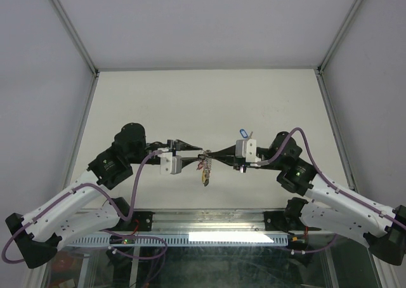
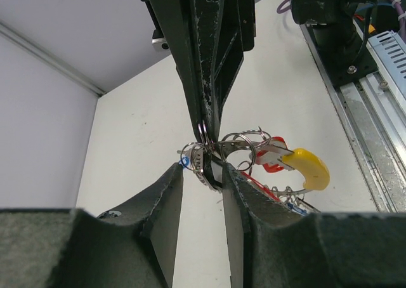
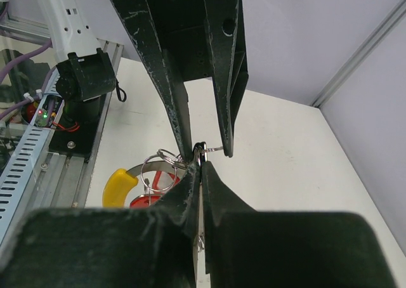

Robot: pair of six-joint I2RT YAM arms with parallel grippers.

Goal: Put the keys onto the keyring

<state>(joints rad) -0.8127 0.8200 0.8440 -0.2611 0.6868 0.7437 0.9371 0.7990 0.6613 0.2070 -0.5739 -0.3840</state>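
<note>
Holding the keyring (image 1: 204, 155) in mid-air above the desk (image 1: 190, 98), we bring both arms tip to tip at the centre of the work area. The right hand (image 3: 200, 164) is closed tight, and its fingertips pinch the wire of the keyring. The left hand (image 2: 202, 172) stands slightly apart. Its two fingers straddle the ring cluster with a visible gap on either side, so we do not read it as a grip.

We judge the task to be well advanced. Several keys (image 1: 205, 170) already hang in a bunch below the keyring, clear of the desk. In the left wrist view we identify a yellow tag (image 2: 311, 167) and a red tag (image 2: 276, 155) among several thin wire loops. We cannot count the keys exactly, because the loops overlap.

One blue-tagged key (image 1: 242, 133) appears to lie on the desk just beyond the right wrist, apart from the bunch. We judge that this key is not yet threaded on. We see no other loose key.
</note>
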